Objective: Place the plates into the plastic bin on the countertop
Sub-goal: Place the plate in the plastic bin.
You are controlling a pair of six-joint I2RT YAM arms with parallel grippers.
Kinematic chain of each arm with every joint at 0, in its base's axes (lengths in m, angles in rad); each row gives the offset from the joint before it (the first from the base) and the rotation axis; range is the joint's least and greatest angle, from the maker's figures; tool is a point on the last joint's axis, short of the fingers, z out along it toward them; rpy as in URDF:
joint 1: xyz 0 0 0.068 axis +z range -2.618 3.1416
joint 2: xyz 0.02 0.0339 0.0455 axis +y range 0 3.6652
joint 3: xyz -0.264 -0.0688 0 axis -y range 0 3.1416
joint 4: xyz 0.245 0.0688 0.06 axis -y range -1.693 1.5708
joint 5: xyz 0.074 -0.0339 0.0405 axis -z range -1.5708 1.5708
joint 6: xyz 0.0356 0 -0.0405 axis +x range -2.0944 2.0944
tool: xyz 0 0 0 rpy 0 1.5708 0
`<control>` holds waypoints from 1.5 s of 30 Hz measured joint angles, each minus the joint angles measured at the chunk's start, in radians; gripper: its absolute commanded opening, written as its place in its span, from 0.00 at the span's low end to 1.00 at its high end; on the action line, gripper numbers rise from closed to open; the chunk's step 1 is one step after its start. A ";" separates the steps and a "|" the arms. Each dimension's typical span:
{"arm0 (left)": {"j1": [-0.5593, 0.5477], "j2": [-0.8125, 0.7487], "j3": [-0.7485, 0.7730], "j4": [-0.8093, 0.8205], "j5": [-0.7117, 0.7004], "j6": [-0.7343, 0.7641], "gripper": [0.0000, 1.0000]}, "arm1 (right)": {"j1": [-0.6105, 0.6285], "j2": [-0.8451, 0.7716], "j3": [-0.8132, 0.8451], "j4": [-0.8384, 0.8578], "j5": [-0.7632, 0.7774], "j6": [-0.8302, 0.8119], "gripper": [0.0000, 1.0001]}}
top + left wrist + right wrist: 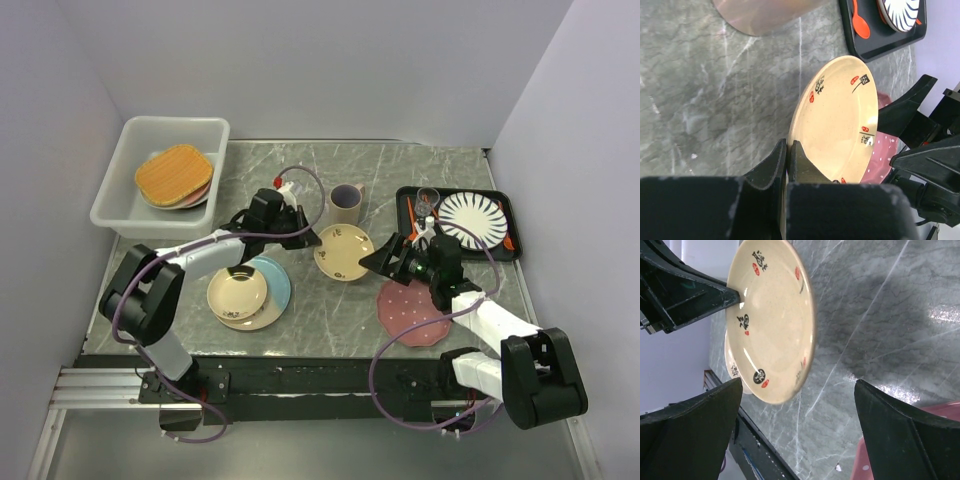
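Presently, the small plate (840, 120) is pinched by its rim in the left gripper (788, 155) (right gripper (388, 255) open) and should be kept level toward the far-left bin (175, 120).

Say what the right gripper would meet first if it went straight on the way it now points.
Probably the small cream plate, pinched at its rim by the left gripper: it lies dead ahead of the open right gripper, though depth is unclear.

Countertop (330, 300) carries bin (175, 121), mug (346, 205), tray (460, 190), pink plate (415, 315), stacked plates (245, 292).
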 measured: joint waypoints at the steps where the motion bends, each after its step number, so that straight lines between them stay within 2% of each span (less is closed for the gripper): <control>1: 0.004 -0.003 -0.002 0.000 0.000 0.000 0.01 | 0.000 0.000 0.000 0.000 0.000 0.000 1.00; 14: 0.105 -0.082 -0.040 -0.010 0.000 0.008 0.01 | 0.001 0.000 0.000 0.000 0.004 0.000 1.00; 30: 0.363 -0.182 -0.058 -0.049 0.000 0.003 0.01 | 0.001 0.008 0.001 0.000 0.006 -0.004 1.00; 45: 0.533 -0.198 -0.059 -0.043 0.000 -0.037 0.01 | 0.002 0.040 0.018 -0.001 0.006 -0.011 1.00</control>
